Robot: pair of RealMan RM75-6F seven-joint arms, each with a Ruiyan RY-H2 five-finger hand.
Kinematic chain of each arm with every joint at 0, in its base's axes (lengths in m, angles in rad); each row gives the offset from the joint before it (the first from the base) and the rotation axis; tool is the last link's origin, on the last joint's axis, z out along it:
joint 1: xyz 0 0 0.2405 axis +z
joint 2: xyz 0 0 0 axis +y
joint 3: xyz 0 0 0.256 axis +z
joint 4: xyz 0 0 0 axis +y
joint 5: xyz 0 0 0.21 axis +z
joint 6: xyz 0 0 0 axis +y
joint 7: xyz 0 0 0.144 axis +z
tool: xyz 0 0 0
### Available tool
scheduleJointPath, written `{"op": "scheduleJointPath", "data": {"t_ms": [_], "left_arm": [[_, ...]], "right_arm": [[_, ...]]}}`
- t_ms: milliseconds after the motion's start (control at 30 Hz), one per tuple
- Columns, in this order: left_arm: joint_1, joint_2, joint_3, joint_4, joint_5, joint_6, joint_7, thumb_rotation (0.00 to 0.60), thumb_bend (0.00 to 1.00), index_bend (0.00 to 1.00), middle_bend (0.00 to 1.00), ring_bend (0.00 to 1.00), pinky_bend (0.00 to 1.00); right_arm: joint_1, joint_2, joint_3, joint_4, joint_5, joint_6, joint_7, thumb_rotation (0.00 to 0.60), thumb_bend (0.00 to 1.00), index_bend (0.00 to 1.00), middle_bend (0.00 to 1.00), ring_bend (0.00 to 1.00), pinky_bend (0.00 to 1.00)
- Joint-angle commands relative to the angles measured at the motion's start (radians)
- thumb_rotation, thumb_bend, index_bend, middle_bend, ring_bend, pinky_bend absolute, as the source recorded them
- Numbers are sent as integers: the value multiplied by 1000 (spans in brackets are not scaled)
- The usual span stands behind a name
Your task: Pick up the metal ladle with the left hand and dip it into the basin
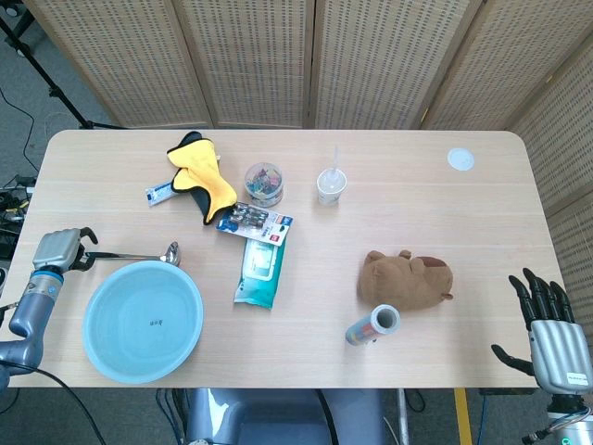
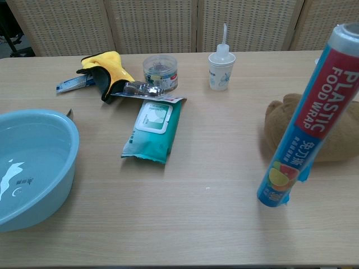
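Note:
The metal ladle point(image 1: 139, 256) lies level along the far rim of the light blue basin point(image 1: 104, 311), its bowl end pointing right. My left hand point(image 1: 61, 250) grips the end of its handle at the table's left edge. Whether the ladle is lifted off the table I cannot tell. In the chest view the basin point(image 2: 59, 168) holds water, only a tip of the ladle point(image 2: 69, 114) peeks over its rim, and neither hand shows. My right hand point(image 1: 548, 326) hangs open off the front right corner, holding nothing.
Right of the basin lies a teal wipes pack point(image 1: 261, 271), with a blister pack point(image 1: 255, 222), a yellow cloth point(image 1: 201, 171) and a clip jar point(image 1: 264, 183) behind. A cup point(image 1: 331, 185), a brown plush toy point(image 1: 406, 278) and an upright plastic wrap roll point(image 1: 373, 325) stand further right.

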Motion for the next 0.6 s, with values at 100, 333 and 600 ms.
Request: {"op": "scheduleJointPath", "data": {"t_ms": [100,333,600], "left_arm": [[-16,-55,6,72,14,-19,-8,600,364,437,961,969,947],[-23,-96,3,133,19,-35,-22,600,364,437,961,970,947],[-27,-115,10,159,54,-20,-61,600,364,437,961,969,947]], "right_arm": [[1,0,-1,1,1,-1,1,600,0,0,0,0,0],[4,0,0,2,8,-7,2,600,0,0,0,0,0],[7,-3,0,2,16,-12,-2,600,0,0,0,0,0]]}}
